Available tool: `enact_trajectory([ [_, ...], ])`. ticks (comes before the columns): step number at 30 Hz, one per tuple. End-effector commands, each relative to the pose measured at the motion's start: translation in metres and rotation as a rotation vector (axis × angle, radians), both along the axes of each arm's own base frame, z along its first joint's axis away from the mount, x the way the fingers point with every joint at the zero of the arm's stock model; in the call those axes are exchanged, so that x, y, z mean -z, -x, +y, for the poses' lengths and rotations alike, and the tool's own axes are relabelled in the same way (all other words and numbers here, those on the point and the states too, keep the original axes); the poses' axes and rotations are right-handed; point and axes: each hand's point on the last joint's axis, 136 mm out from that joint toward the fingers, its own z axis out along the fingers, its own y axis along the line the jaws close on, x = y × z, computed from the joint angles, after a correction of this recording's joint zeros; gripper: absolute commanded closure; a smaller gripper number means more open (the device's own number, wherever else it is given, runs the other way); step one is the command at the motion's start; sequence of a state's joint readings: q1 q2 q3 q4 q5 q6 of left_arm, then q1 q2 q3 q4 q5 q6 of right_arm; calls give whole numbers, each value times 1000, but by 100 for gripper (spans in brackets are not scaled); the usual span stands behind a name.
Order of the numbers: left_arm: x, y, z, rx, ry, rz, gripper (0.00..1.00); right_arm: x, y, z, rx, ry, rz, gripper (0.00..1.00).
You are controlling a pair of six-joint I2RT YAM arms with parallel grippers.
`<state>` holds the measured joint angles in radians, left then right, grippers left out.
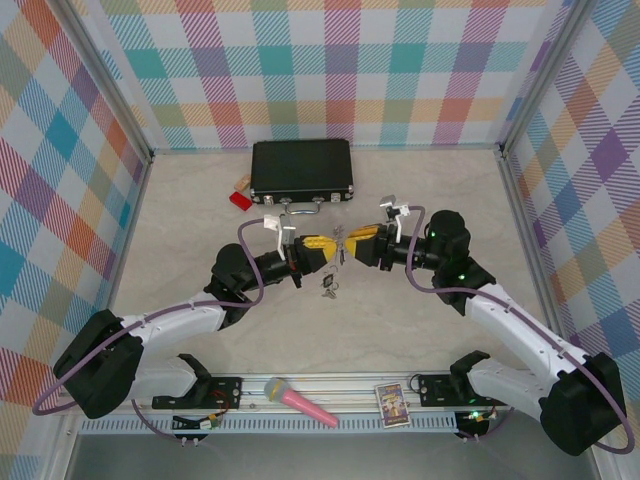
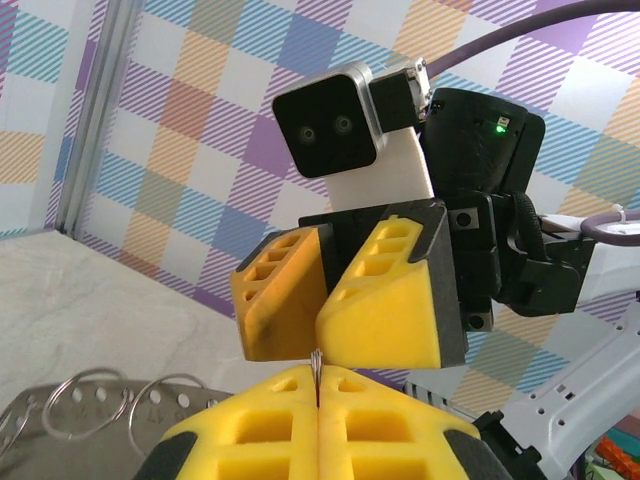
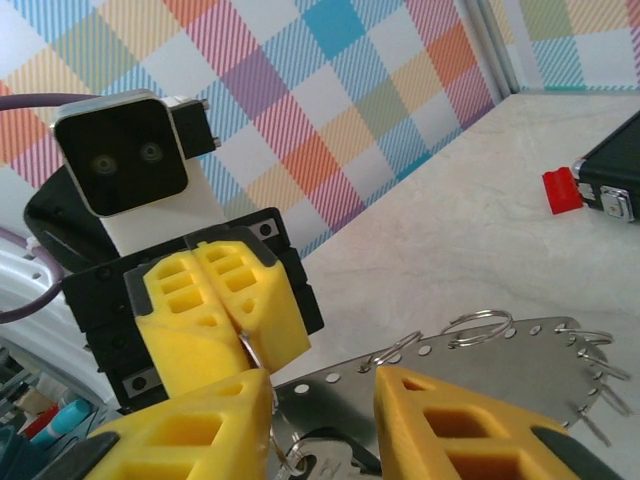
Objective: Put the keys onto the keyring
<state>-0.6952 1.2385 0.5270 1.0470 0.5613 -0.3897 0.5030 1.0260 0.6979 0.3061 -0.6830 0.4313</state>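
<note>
Steadying the keyring mid-frame, held up between both grippers.
Left gripper (image 3: 240, 335) clamped shut on one loop of the keyring (image 3: 500, 362); right gripper (image 3: 322, 382) narrow, jaws apart, nothing evidently held. Keys (image 1: 330, 288) lie on the table, just below centre. Step judged: presenting a loop. Next: fetch one key and thread it precisely.

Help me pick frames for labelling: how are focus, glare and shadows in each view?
Top external: even light, sharp, soft shadows on the table, keys tiny. Left wrist: right pincer crisp, keyring slightly soft. Right wrist: near fingers soft, left pincer sharp, keyring glinting.
</note>
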Motion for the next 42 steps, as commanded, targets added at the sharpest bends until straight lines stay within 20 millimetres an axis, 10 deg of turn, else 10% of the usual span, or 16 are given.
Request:
enact_trajectory([
  [1, -37, 6, 6, 17, 75, -83, 100, -20, 8, 2, -52, -41, -56, 68],
  [22, -38, 5, 2, 38, 79, -73, 100, -19, 11, 11, -141, -54, -44, 77],
  [34, -37, 3, -1, 52, 89, -59, 100, -17, 15, 12, -165, -39, -47, 100],
  [42, -31, 2, 4, 20, 34, -38, 74, -10, 13, 6, -114, 21, -100, 100],
])
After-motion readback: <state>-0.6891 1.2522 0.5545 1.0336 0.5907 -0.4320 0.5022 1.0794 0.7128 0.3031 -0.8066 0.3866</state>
